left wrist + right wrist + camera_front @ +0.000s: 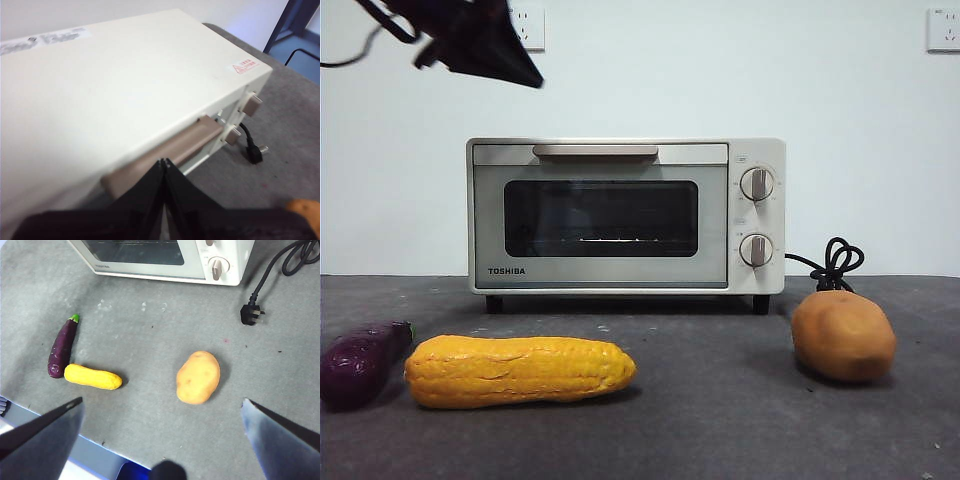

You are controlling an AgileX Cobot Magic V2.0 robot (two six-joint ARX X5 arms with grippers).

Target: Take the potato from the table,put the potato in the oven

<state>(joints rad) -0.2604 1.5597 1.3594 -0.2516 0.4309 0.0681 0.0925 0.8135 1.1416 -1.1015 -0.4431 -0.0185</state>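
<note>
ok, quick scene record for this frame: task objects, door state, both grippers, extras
potato: on the table, in front of the oven toward its knob side, not held
oven: door closed
left gripper: jaws shut, empty, above the oven's top by the door handle
right gripper: jaws open, empty, high above the potato
corn: on the table, apart from the potato
eggplant: beside the corn
plug: loose on the table, not plugged in

"toshiba" reads in dark letters at the lower left of the oven [620,215] door. there's a red-and-white warning sticker [243,65] on its top, print too small to read.
</note>
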